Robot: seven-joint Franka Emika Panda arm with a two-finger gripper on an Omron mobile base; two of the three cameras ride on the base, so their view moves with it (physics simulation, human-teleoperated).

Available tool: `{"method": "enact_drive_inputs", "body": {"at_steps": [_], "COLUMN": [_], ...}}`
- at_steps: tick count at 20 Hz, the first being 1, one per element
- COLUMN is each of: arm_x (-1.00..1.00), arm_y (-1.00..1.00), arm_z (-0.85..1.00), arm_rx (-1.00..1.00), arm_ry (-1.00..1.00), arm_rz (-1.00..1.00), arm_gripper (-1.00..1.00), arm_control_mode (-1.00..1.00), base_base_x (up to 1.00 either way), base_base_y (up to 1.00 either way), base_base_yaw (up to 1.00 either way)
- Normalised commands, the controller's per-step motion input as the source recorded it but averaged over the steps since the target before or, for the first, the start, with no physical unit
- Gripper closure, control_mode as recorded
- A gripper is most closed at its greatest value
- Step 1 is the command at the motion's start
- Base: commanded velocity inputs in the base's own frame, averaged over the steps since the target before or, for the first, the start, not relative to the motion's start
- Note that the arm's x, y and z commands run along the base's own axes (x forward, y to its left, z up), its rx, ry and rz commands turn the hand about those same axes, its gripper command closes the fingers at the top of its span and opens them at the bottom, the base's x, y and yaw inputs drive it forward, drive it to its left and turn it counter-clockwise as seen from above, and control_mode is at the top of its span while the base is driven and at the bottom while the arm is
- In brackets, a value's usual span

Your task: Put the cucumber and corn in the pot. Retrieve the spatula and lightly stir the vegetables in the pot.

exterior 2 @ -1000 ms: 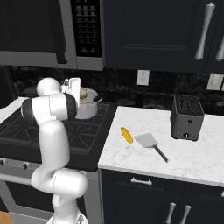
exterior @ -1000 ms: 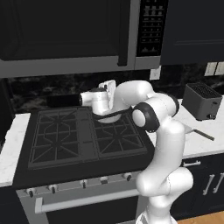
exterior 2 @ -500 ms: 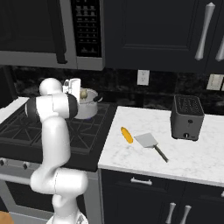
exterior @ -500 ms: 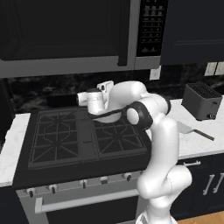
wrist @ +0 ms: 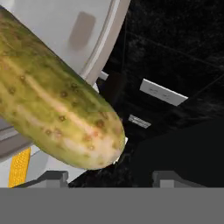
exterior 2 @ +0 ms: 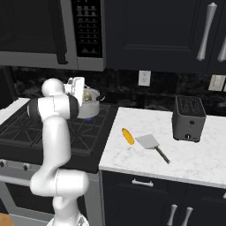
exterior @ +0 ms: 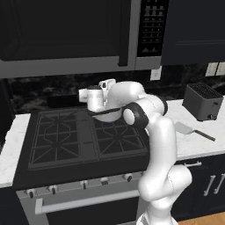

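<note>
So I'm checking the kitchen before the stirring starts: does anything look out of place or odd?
Only the task's leftovers stand out. The corn lies loose on the marble counter beside the spatula, not in the pot. In the hand view a cucumber sits close to the camera by the pot's rim. No spills or damage show.

Clearance, as I read it from the base cameras:
- Tabletop (exterior 2: pixel 145 170): open marble at 6 o'clock of the spatula (exterior 2: pixel 151 145) and corn (exterior 2: pixel 127 136); I see free approach from above.
- Toaster (exterior 2: pixel 189 118) at 2 o'clock of the spatula, standing apart.
- Pot (exterior 2: pixel 90 102) on the rear burner: cucumber (wrist: pixel 52 100) fills the space just ahead of the end effector (wrist: pixel 105 177); microwave (exterior: pixel 74 35) overhangs.
</note>
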Motion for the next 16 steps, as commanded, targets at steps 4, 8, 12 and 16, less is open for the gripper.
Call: {"method": "enact_drive_inputs", "body": {"at_steps": [4, 8, 12, 16], "arm_x": [-0.06, -0.68, -1.0, -1.0], "arm_y": [0.0, -0.02, -0.22, -0.54], "arm_z": [0.02, 0.11, 0.11, 0.1], "arm_rx": [0.0, 0.03, 0.14, 0.22], "arm_ry": [0.0, 0.0, 0.0, 0.0], "arm_rz": [-0.03, -0.04, -0.13, -0.11], "arm_gripper": [-1.0, -1.0, -1.0, -1.0], "arm_control_mode": [-1.0, -1.0, -1.0, -1.0], "base_base_x": [0.0, 0.0, 0.0, 0.0], "base_base_y": [0.0, 0.0, 0.0, 0.0], "base_base_yaw": [0.0, 0.0, 0.0, 0.0]}}
